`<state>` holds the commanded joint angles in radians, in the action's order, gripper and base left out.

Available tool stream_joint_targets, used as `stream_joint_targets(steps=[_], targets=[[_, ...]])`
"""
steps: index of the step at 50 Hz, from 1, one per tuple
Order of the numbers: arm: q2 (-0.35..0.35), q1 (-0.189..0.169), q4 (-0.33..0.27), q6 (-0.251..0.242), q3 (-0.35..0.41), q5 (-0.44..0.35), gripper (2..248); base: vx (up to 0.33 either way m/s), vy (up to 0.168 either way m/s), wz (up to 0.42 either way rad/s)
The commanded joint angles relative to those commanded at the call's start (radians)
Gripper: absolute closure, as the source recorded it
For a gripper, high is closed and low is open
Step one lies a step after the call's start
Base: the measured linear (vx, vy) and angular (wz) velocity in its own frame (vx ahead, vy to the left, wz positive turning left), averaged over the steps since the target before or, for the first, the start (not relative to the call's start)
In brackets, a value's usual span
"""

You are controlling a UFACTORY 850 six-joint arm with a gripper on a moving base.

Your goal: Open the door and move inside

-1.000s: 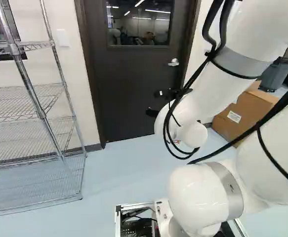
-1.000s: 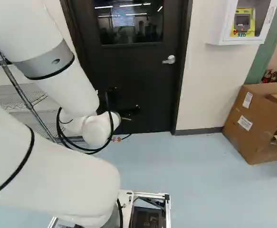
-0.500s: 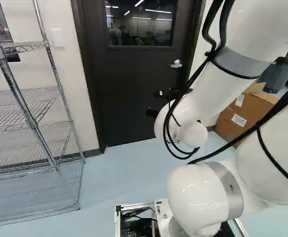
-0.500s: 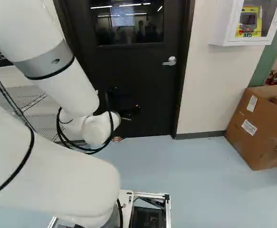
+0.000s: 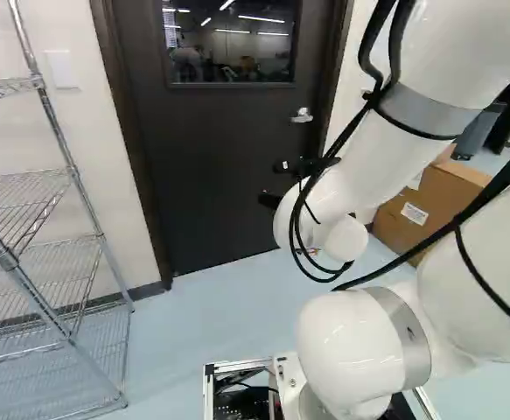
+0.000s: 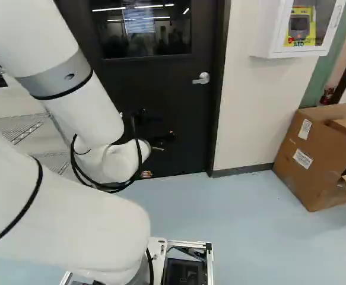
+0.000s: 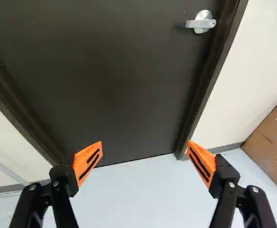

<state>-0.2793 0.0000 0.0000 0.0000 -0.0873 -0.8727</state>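
In the left base view my gripper (image 5: 275, 183) is held in front of the dark door (image 5: 220, 166), lower than the silver lever handle (image 5: 302, 115). The door stands closed in its frame, with a window in its upper part. In the wrist view the gripper (image 7: 145, 159) has its orange-padded fingers wide apart and nothing between them. Ahead of it are the door (image 7: 105, 80) and, off beyond the right-hand finger's side, the handle (image 7: 201, 22). The handle (image 6: 202, 78) also shows near the door's right edge in the right base view. No finger touches it.
A wire shelf rack (image 5: 88, 210) stands left of the door. To the door's right are a pale wall (image 6: 244, 113), a white wall cabinet with a yellow device (image 6: 300, 27) and an open cardboard box (image 6: 315, 160) on the floor.
The base has moved: it has come closer to the door and turned slightly right, so door, rack and box shift left in the base views. The arm holds its pose over its lowest joint.
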Motion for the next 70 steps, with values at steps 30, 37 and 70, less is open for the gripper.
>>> stream_joint_targets(steps=[30,37,70], targets=[[0.0,0.0,0.0,0.0,0.0,0.0,3,0.147,-0.037,-0.197],[0.0,0.0,0.0,0.0,0.0,0.0,3,0.124,0.0,-0.015],[0.0,0.0,0.0,0.0,0.0,0.0,3,0.144,0.001,-0.015]])
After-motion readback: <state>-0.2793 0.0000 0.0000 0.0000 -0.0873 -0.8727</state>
